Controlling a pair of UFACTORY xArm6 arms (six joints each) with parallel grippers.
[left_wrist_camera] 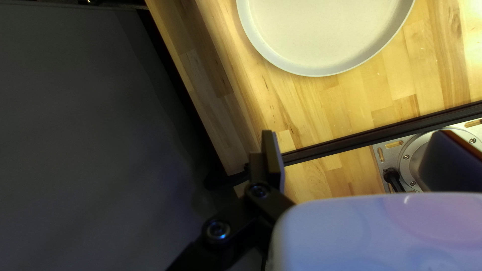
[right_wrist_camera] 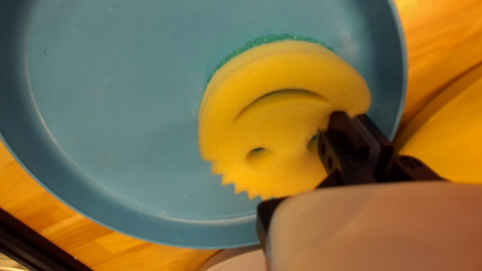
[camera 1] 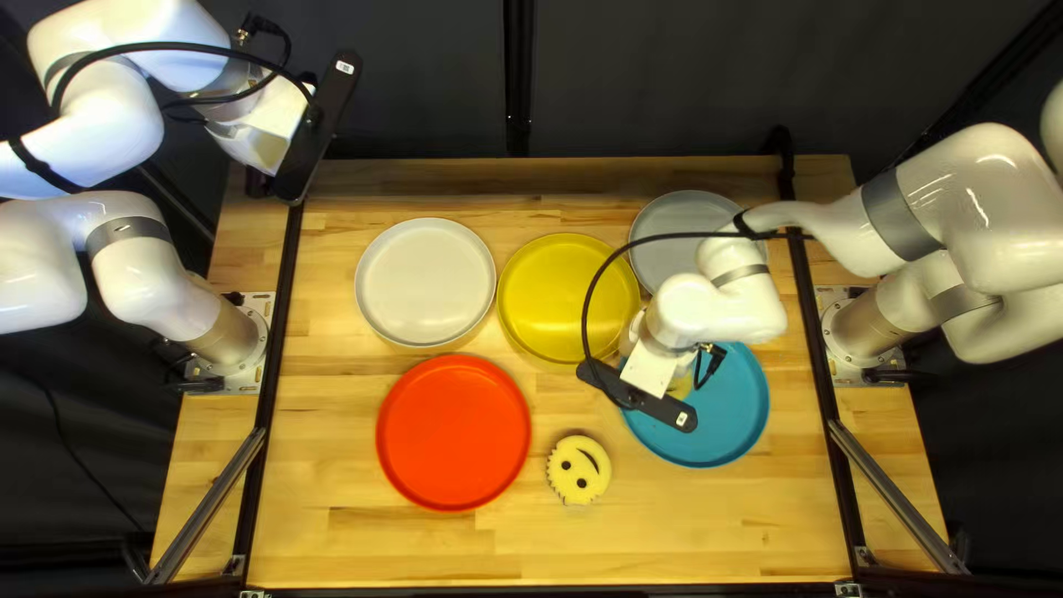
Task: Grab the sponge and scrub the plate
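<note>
Loose sponge [camera 1: 578, 470], yellow with a cut-out smile: positioned flat on the bench [camera 1: 399, 554], toward the near edge, between the red plate [camera 1: 454, 432] and the blue plate [camera 1: 709, 426].

Right hand [camera 1: 639, 397]: located over the blue plate, to the right of the bench's middle. Its fingers [right_wrist_camera: 335, 131] are nearly closed, with the rim of the held sponge [right_wrist_camera: 281, 115] pinched between them beside one eye hole. The held sponge is over the inside of the blue plate, near its rim, yellow face toward the wrist camera and green layer toward the plate. Full contact with the plate surface cannot be confirmed.

Left hand [camera 1: 316, 131]: raised near the bench's far left corner. It is open, with nothing gripped; one finger shows clearly in its wrist view, inner pad exposed. The exact opening cannot be determined.

Remaining plates: the off-white plate [camera 1: 425, 281] is beyond the red plate; the yellow plate [camera 1: 559, 294] is just beside it, toward the bench's middle. The grey plate [camera 1: 676, 222] is near the far edge, partly covered by the right arm [camera 1: 814, 227].
</note>
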